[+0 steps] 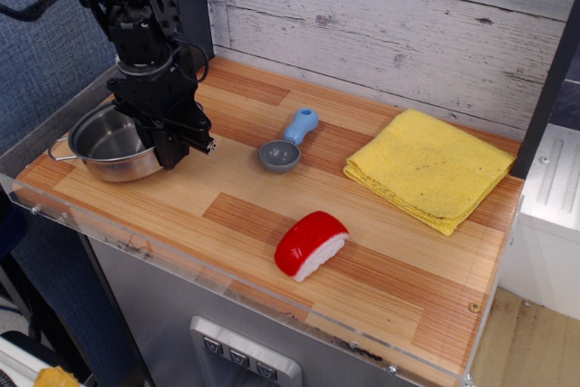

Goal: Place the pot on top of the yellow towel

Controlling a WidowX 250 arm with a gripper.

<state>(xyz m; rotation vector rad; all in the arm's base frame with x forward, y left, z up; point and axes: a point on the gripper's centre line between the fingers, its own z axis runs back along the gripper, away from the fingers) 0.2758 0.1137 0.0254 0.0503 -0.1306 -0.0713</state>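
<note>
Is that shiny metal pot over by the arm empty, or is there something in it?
Empty, as far as shows: the shallow round stainless-steel pot has a bare shiny floor, though the black gripper hides its right rim.

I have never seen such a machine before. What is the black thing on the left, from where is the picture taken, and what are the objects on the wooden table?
The black thing is a robot arm. At its lower end is the gripper, a two-fingered claw for picking things up. The single picture comes from one camera that looks down on the table from the front, at an angle.

On the wooden table lie four things. At the far left stands the pot, shiny steel with thin wire handles. The gripper is at the pot's right rim; whether it actually grips the rim, I cannot tell, because the fingers are dark and overlap the pot. In the middle lies a small grey scoop with a blue handle. In front of it lies a red and white toy, probably a piece of toy sushi. At the right lies the yellow towel, folded, with nothing on it.
</note>
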